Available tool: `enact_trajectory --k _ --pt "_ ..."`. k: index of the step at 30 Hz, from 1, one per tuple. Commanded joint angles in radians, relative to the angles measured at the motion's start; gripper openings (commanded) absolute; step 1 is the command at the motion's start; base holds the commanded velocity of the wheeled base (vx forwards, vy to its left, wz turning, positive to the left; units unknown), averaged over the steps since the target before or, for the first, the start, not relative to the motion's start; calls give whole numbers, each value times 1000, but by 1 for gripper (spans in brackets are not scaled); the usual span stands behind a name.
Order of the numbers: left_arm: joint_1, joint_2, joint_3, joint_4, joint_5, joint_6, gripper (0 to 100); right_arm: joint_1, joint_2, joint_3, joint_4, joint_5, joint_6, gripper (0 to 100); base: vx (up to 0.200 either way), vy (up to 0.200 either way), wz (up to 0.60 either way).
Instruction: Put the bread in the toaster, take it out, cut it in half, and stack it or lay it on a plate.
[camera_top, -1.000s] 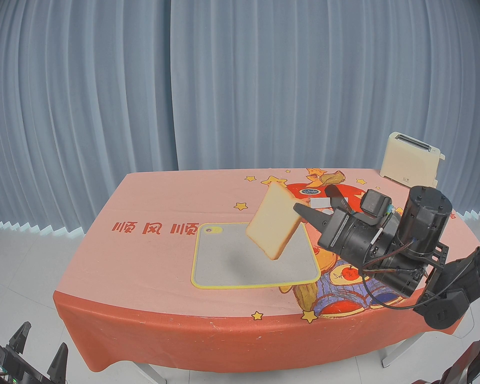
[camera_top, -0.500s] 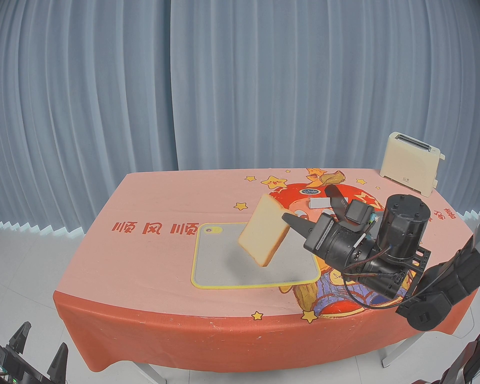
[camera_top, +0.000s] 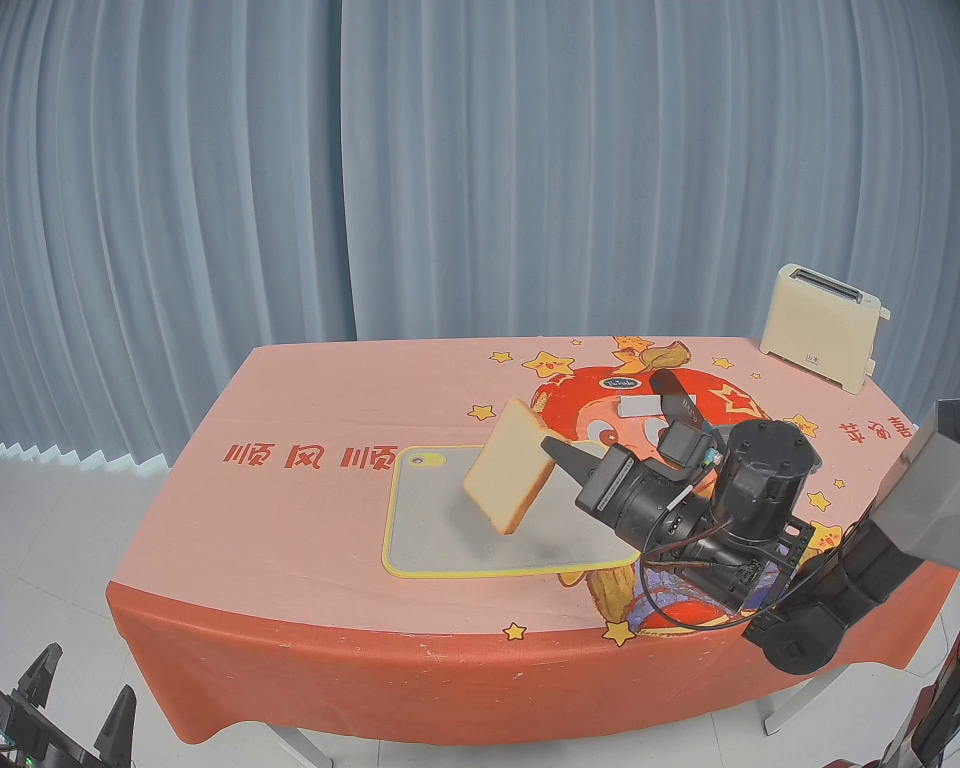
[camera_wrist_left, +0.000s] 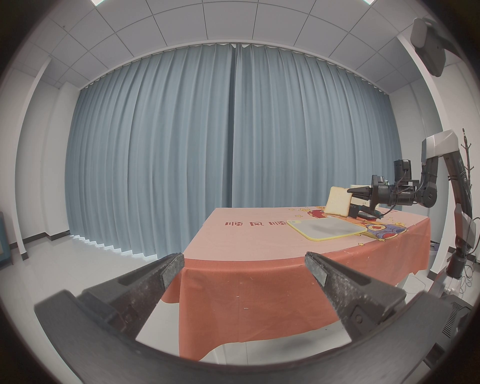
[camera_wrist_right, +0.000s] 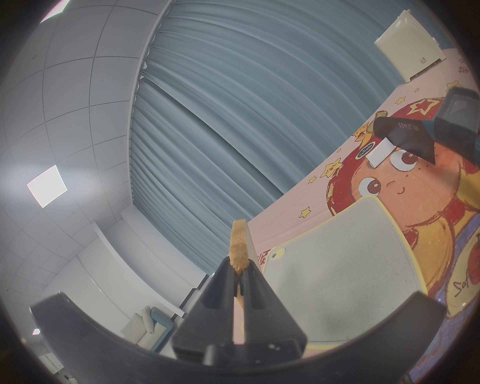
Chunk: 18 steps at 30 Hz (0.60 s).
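Right gripper (camera_top: 548, 450) clamped on right edge of bread (camera_top: 505, 482); slice tilted, in the air above the middle of the board (camera_top: 430, 545), not touching it. Toaster (camera_top: 822, 326) at far right corner of table (camera_top: 300, 520), well apart from bread. Left gripper (camera_wrist_left: 244, 260) spread wide, low off near left corner.

Table (camera_top: 300, 520): spanning the lower middle of the frame.
Cutting board (camera_top: 440, 530): lying on the table, centre frame.
Toaster (camera_top: 822, 325): standing on the table's far corner, at right.
Bread (camera_top: 503, 470): hanging tilted over the cutting board, being pinched at its right edge by the right gripper (camera_top: 550, 450).
Left gripper (camera_top: 80, 695): sitting at lower left, before the table, jaws apart.
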Motion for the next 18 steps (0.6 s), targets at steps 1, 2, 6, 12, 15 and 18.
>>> enact_trajectory --k 1,2,6,12,15,18 --pt "0 0 18 0 0 0 100 1 40 -2 -8 -1 0 0 0 0 0" --pt "0 0 18 0 0 0 100 1 40 -2 -8 -1 0 0 0 0 0" --pt "0 -1 18 0 0 0 100 1 51 -15 -9 -4 -1 0 0 0 0" --pt "-2 0 18 0 0 -1 100 1 45 -16 -9 -5 -3 0 0 0 0" --pt "-2 0 18 0 0 -1 100 1 39 -15 -11 -8 -5 0 0 0 0" --pt "-2 0 18 0 0 0 100 1 48 -19 -9 -8 -12 0 0 0 0"
